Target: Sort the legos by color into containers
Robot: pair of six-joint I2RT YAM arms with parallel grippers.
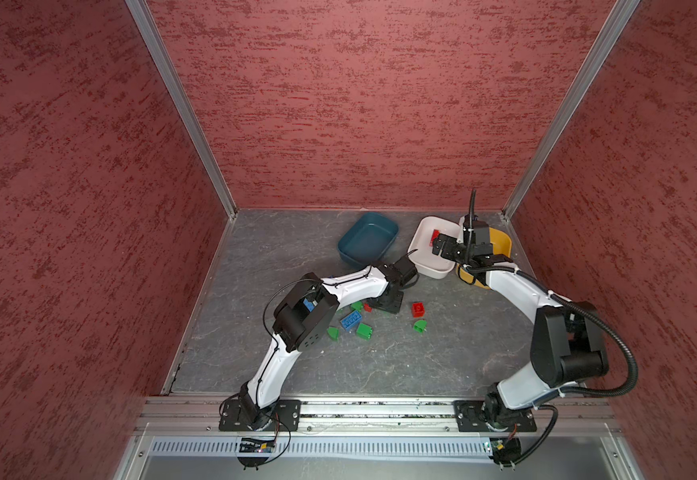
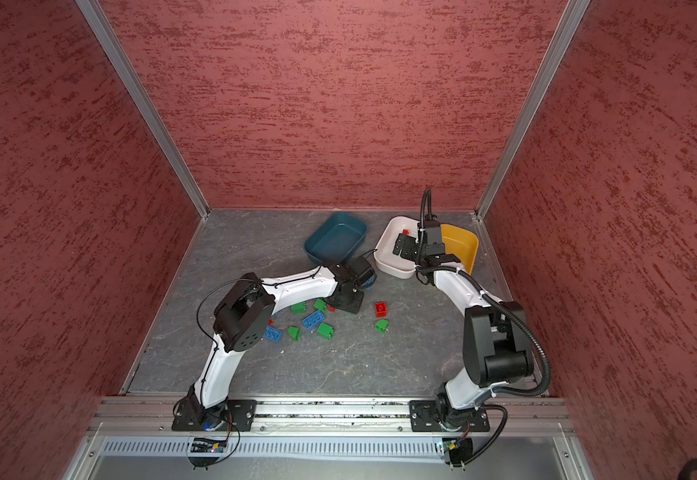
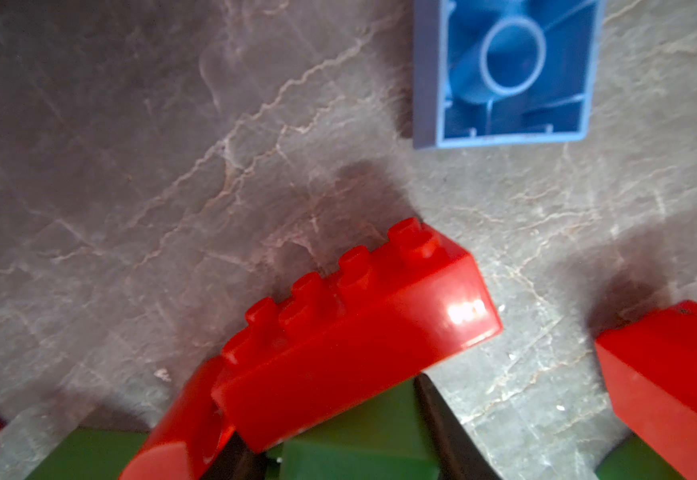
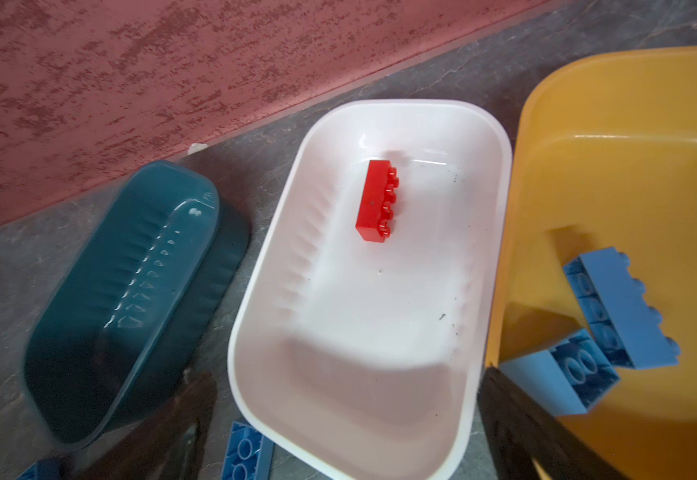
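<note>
Your left hand [image 1: 387, 306] is half hidden at the red studded plastic brick [image 3: 355, 336], its grip impossible to tell; your right hand [image 1: 440, 245] hangs wide open above the white plastic tub [image 4: 380, 353].

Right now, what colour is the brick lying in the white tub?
Red: the brick shows best in the right wrist view.

right hand [image 2: 404, 246] over white tub [image 2: 389, 267] (one red brick [image 2: 405, 232] inside) | left hand [image 2: 346, 302] down among loose legos [image 2: 312, 320]
</note>
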